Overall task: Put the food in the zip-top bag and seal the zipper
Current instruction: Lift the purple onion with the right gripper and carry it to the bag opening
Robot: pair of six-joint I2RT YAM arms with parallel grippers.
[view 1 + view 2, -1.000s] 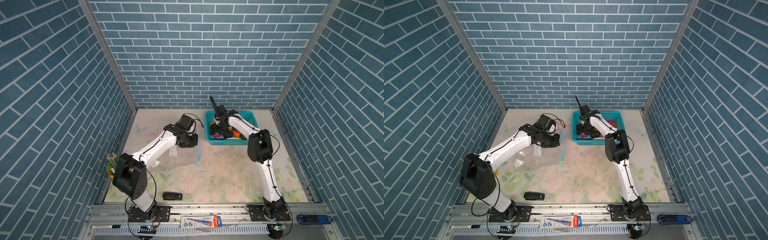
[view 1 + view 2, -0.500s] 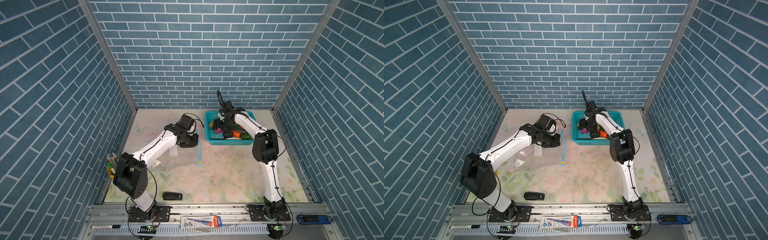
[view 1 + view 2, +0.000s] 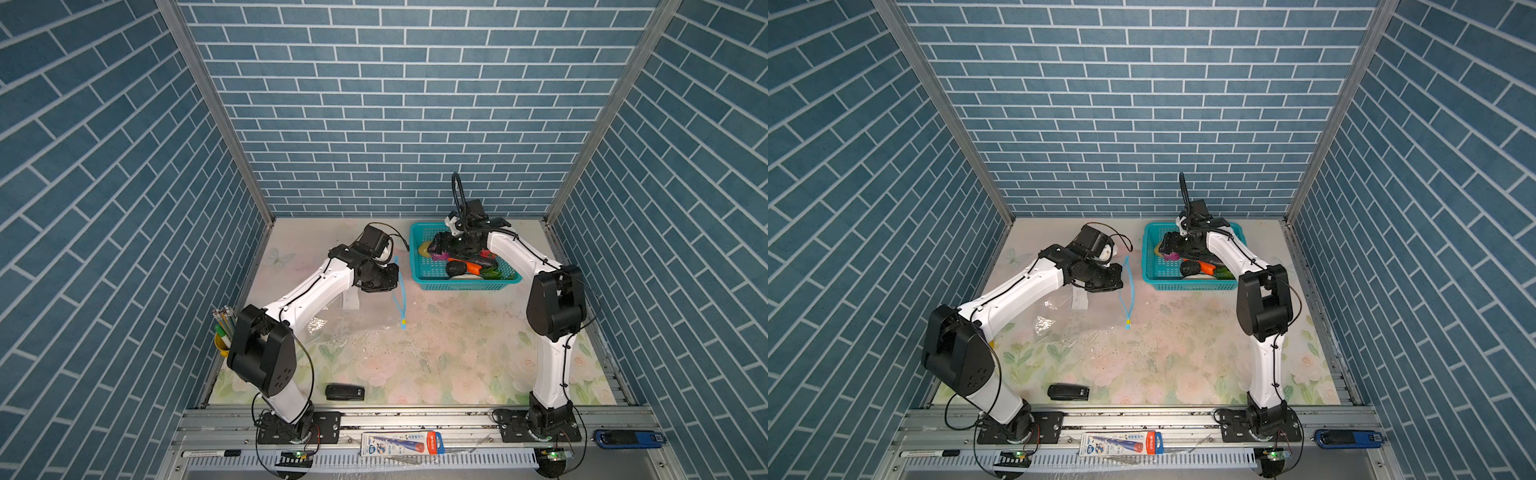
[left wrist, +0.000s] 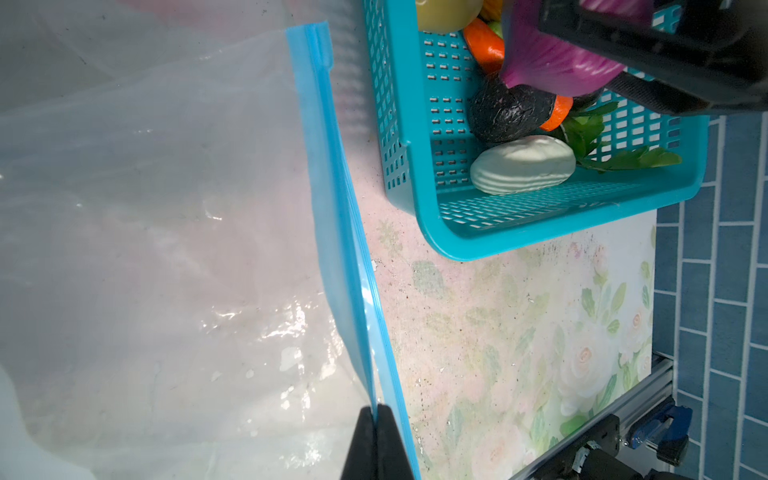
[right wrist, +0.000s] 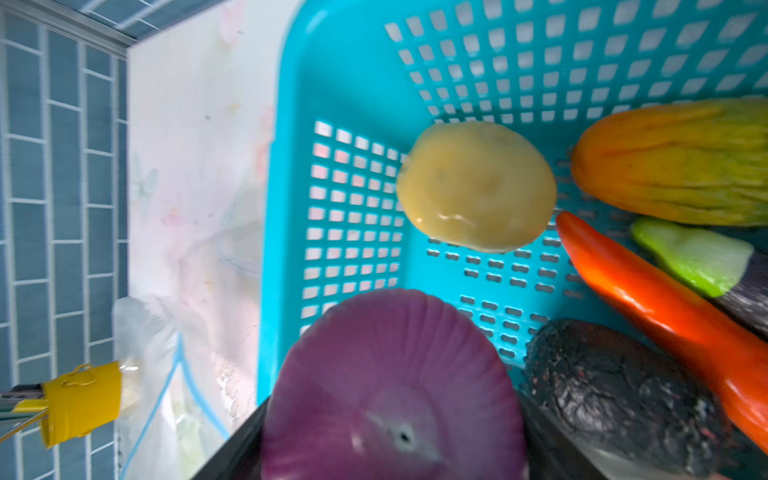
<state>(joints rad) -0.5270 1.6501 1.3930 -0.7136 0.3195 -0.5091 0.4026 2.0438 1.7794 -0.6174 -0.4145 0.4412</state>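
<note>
A purple onion (image 5: 395, 386) held over the teal basket (image 3: 465, 286), zip-top bag (image 4: 166, 208) pinched beside it
The right gripper (image 3: 437, 250) grasps the purple onion just above the basket, where the other food (image 5: 476, 187) lies. Just beside the basket's left wall, the left gripper (image 4: 376, 415) is clenched on the bag's blue zipper (image 4: 332, 208); the bag spreads away from the basket

Zip-top bag (image 4: 166, 208): clear thin plastic, crinkly, shiny glints. Basket (image 4: 540, 232): teal perforated plastic, smooth. Purple food piece (image 5: 390, 374): glossy, fine ribs. Dark piece (image 5: 615, 395): rough, pebbly. Surface (image 3: 457, 332): matt floral print.
</note>
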